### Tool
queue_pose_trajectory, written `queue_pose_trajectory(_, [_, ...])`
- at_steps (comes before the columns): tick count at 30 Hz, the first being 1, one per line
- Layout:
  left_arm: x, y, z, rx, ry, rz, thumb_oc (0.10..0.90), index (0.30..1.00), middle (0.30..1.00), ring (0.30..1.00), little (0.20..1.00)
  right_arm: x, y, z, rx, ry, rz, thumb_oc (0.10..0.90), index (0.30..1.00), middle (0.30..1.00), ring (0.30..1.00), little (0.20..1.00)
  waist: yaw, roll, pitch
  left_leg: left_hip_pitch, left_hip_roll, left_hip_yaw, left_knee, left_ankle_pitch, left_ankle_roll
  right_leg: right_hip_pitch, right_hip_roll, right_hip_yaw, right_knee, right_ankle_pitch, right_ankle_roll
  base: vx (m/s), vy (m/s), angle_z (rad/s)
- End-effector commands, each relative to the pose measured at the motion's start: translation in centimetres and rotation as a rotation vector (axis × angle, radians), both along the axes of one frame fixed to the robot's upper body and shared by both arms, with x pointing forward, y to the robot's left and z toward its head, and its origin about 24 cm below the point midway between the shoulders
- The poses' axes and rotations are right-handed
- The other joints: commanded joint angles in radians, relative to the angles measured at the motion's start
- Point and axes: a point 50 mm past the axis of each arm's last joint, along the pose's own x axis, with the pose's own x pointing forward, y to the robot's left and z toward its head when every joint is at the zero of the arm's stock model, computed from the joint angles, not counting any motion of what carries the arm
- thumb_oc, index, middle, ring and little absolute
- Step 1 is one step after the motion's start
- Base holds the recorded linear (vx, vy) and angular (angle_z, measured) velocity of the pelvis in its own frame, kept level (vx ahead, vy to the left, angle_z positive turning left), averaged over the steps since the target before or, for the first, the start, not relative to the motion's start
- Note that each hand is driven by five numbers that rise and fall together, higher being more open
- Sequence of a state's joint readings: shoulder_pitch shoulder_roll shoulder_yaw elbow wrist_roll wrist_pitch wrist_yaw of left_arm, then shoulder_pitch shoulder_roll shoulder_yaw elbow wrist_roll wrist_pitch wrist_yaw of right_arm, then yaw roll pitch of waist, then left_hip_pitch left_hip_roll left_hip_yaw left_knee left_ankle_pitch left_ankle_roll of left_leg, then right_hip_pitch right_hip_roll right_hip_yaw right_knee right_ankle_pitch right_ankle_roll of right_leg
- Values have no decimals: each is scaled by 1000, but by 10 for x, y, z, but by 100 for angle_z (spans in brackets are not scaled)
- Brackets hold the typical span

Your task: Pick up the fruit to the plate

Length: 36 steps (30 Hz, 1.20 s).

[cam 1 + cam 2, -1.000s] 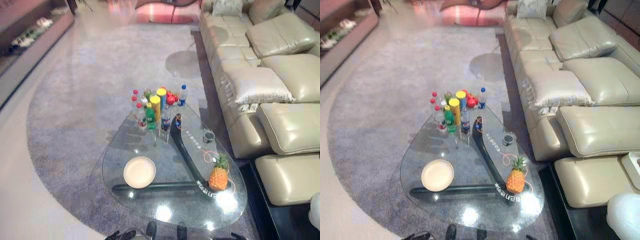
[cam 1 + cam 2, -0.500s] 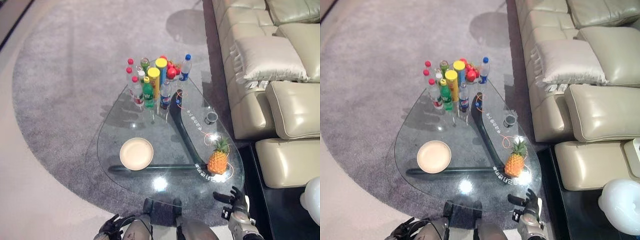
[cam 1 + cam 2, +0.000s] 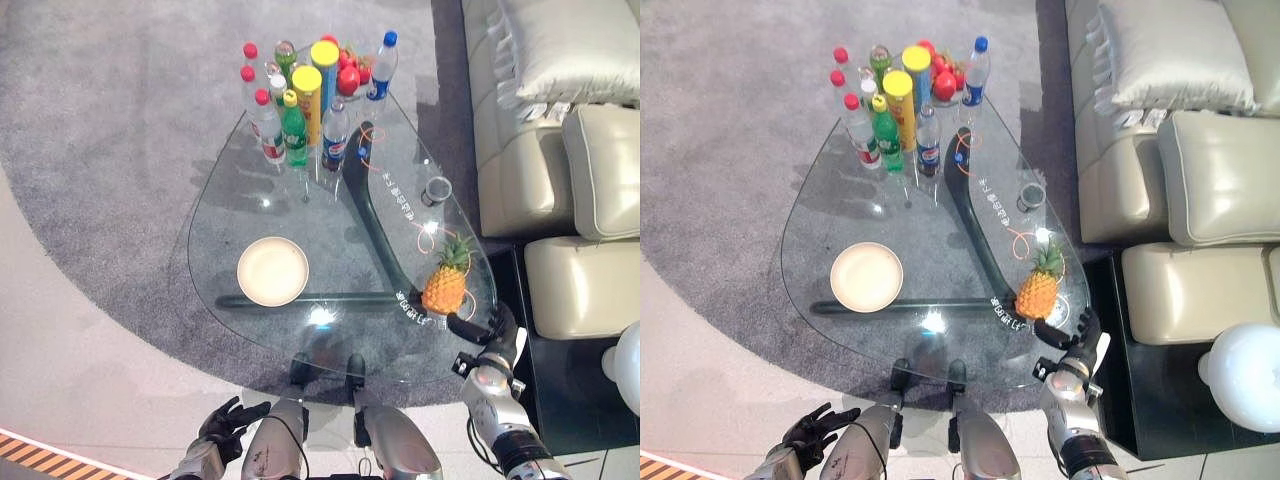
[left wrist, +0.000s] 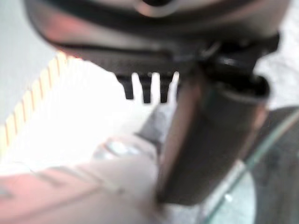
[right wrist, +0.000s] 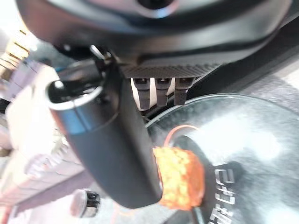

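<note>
A pineapple [image 3: 445, 285] stands upright at the near right corner of the glass table [image 3: 196, 262]. An empty cream plate [image 3: 273, 271] lies on the glass to its left. Red fruits [image 3: 348, 75] sit at the far end among bottles. My right hand [image 3: 495, 335] is open just off the table's near right rim, a little short of the pineapple and not touching it. In the right wrist view the pineapple [image 5: 180, 177] shows past the straight thumb [image 5: 107, 144]. My left hand [image 3: 225, 425] hangs open low at the near left, below the table edge.
Several bottles [image 3: 290, 125] and two yellow-lidded tubes [image 3: 308, 95] crowd the far end. A small dark cup [image 3: 437, 189] stands on the right side of the glass. A beige sofa [image 3: 560, 150] runs close along the right. A white round object [image 3: 1240, 375] sits beside it.
The camera has tipped down and closer to the table. My right hand has risen to the table's near right rim, nearer the pineapple. The left hand stays low.
</note>
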<state>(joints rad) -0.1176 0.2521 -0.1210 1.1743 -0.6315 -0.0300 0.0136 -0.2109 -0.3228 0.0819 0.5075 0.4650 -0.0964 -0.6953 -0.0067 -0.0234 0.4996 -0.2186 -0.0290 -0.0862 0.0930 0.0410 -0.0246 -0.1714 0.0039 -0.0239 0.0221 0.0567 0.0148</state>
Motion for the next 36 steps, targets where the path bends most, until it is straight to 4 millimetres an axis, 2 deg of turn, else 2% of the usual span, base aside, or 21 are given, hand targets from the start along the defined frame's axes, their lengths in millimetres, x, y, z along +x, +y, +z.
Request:
queue_pose_trajectory(1, [-31, 2, -10, 8, 76, 24, 800, 900, 900, 900, 900, 5, -24, 56, -122, -238, -109, 800, 900, 900, 900, 900, -12, -18, -40, -89, -39, 42, 156, -74, 50, -86, -20, -1, 130, -27, -9, -42, 54, -1])
queue_pose_trajectory(6, [-17, -4, -7, -7, 38, 14, 800, 900, 900, 900, 900, 25, -18, 94, -141, -353, -104, 800, 900, 900, 900, 900, -11, -8, -1, -142, -48, 53, 193, -75, 48, -134, -21, 7, 147, -23, -14, -47, 50, -4])
queue_pose_trajectory(9, [-11, -8, -5, -13, 24, 6, 800, 900, 900, 900, 900, 33, -12, 110, -136, -389, -104, 800, 900, 900, 900, 900, -10, -3, 17, -168, -50, 58, 213, -76, 47, -160, -22, 9, 160, -21, -16, -30, 35, -3])
queue_pose_trajectory(18, [-3, -18, -3, -39, -5, -9, 800, 900, 900, 900, 900, 50, -3, 135, -152, -416, -142, 800, 900, 900, 900, 900, -2, 19, 20, -258, -55, 68, 249, -71, 48, -260, -20, 11, 204, -26, -26, 5, 46, 1])
queue_pose_trajectory(26, [4, -25, -1, -51, -22, -24, 800, 900, 900, 900, 900, 60, -4, 148, -137, -414, -198, 800, 900, 900, 900, 900, 6, 34, 20, -319, -59, 69, 262, -64, 49, -331, -20, 10, 232, -27, -27, 1, 36, 1])
queue_pose_trajectory(32, [7, -30, 0, -60, -27, -35, 800, 900, 900, 900, 900, 64, -5, 147, -136, -360, -243, 800, 900, 900, 900, 900, 11, 41, 20, -340, -64, 68, 270, -64, 51, -356, -23, 10, 240, -25, -28, 5, 26, 0])
queue_pose_trajectory(36, [8, -32, 1, -67, -34, -39, 800, 900, 900, 900, 900, 67, -2, 143, -129, -317, -214, 800, 900, 900, 900, 900, 15, 44, 20, -351, -68, 65, 269, -60, 52, -367, -24, 11, 241, -22, -28, -3, 42, 0])
